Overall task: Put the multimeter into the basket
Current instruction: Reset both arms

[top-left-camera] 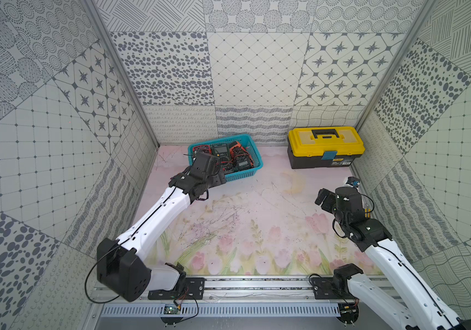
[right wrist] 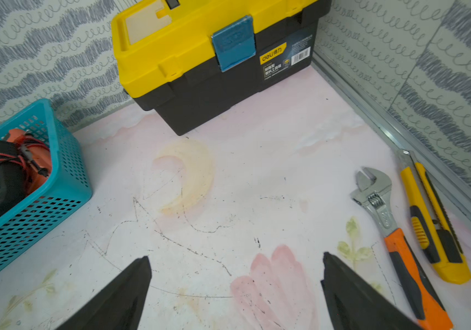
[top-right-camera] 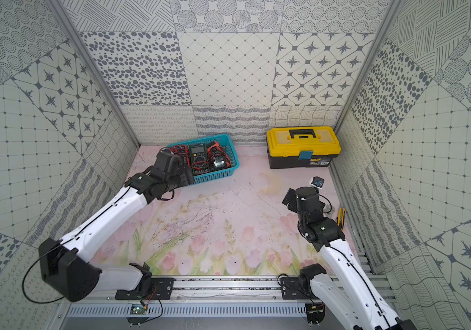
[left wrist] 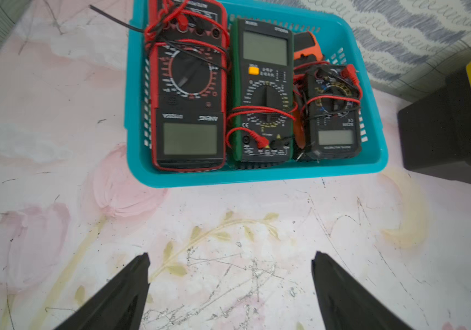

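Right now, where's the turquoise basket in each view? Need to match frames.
Both top views: basket at the far end, robot's left side.
Left wrist: basket straight ahead of the open left gripper, near rim fully visible, multimeters inside.
Right wrist: basket cut off at the picture's edge, mesh wall showing.
Shared landmark: yellow-lidded toolbox, beside the basket toward the robot's right, in all four views.

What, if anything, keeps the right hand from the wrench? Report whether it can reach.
Probably yes: the right hand is open and empty, the wrench lies uncovered nearby, with only a knife beside it.
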You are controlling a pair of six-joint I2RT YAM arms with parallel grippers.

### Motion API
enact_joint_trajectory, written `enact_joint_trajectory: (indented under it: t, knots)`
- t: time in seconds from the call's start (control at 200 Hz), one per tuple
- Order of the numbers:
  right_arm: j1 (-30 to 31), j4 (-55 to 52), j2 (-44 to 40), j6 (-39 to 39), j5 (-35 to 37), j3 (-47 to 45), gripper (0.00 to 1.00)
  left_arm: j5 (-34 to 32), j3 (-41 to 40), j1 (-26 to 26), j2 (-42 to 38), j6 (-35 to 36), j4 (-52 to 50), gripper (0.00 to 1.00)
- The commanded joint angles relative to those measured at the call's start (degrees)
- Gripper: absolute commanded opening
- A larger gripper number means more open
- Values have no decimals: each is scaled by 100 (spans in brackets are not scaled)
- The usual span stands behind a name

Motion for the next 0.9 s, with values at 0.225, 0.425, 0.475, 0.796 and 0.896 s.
enact_joint_trajectory:
  t: [0.225,0.425,0.475,0.796,0.896]
  knots:
    - [-734,2391,268,-1863,39,-1082,98,-1320,-3298,521,-1920,1580,3341,99]
    - [-1051,4423,277,-2485,-288,-2136,98,-315,-4599,1292,-2126,1981,5148,99]
    - [-1179,4695,311,-2493,-429,-2273,98,-68,-4908,1490,-2113,2032,5689,99]
    - [-1647,6419,939,-2435,-1272,-2883,98,767,-5250,2015,-316,2232,8143,99]
    - [-1682,6893,1384,-2385,-1549,-2946,98,983,-5116,2023,324,2506,8521,99]
